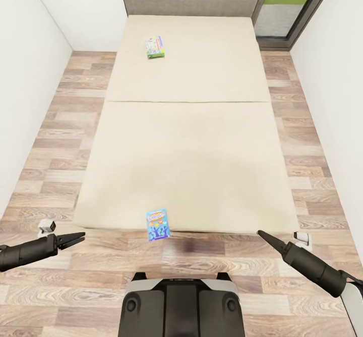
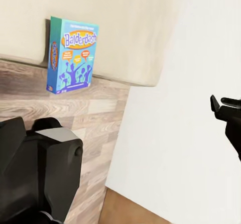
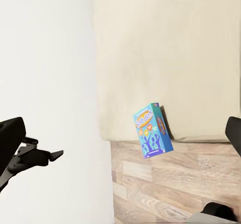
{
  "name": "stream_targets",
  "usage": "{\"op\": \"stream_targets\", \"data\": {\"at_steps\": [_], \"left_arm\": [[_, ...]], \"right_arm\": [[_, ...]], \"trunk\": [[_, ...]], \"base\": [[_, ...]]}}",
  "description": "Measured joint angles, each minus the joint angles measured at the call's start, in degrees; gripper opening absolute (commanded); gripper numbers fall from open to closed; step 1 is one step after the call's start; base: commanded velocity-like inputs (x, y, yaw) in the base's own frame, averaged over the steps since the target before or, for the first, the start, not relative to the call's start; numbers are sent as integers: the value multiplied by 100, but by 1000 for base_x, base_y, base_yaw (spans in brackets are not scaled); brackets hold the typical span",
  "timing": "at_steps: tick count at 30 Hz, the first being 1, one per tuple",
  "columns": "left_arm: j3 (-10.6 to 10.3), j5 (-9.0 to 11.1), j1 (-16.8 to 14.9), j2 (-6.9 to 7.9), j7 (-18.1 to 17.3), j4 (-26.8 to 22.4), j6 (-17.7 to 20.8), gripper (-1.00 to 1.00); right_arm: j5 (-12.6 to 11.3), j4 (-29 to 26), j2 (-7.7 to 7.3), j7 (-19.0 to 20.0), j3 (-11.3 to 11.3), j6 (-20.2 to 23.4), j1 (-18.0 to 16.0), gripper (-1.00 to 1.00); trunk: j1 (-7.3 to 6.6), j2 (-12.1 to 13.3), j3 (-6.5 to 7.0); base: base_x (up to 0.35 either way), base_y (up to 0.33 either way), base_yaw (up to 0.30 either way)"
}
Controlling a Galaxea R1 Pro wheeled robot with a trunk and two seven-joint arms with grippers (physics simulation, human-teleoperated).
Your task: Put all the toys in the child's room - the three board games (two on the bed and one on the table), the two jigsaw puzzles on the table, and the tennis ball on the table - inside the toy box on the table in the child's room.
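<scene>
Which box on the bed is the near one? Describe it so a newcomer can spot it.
Start at the cream bed with a seam across it. At its near edge sits a blue board game reading "Balderdash", overhanging the floor. The other game is greenish and lies far up by the grey headboard.

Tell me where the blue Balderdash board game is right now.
In the head view the blue Balderdash box lies at the near edge of the bed, overhanging the wood floor, just ahead of the robot and between its two arms.
</scene>
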Motion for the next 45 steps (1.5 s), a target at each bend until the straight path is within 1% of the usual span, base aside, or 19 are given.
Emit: {"op": "stream_targets", "data": {"at_steps": [8, 17, 21, 26, 30, 37, 41, 45], "left_arm": [[17, 3, 7, -15, 0, -22, -3, 100], [30, -3, 7, -12, 0, -46, 6, 100], [35, -1, 5, -15, 0, -35, 12, 100], [32, -6, 1, -37, 0, -30, 20, 100], [31, -10, 0, -46, -1, -31, 17, 100], [30, -9, -1, -44, -1, -29, 15, 100], [30, -9, -2, -44, 0, -28, 15, 100], [30, -9, -2, -44, 0, -28, 15, 100]], "right_arm": [[53, 281, 2, -83, 40, -7, 0, 100], [53, 337, 6, -117, 54, -8, 0, 100], [47, 376, 7, -194, 127, -8, -4, 100], [37, 438, 7, -380, 264, -8, -14, 100], [10, 465, 7, -514, 331, -3, -28, 100], [-38, 514, 4, -581, 351, 52, -50, 100], [-63, 707, 0, -596, 353, 73, -89, 100], [-134, 1110, 4, -604, 354, 154, -278, 100]], "trunk": [[0, 0, 76], [0, 0, 153], [0, 0, 166], [0, 0, 172], [0, 0, 174], [0, 0, 175], [0, 0, 175], [1, 0, 175]], "base": [[0, 0, 79], [0, 0, 88], [0, 0, 37], [0, 12, 14], [0, 151, 5], [0, 148, 1], [0, 42, 0], [0, 35, 0]]}}
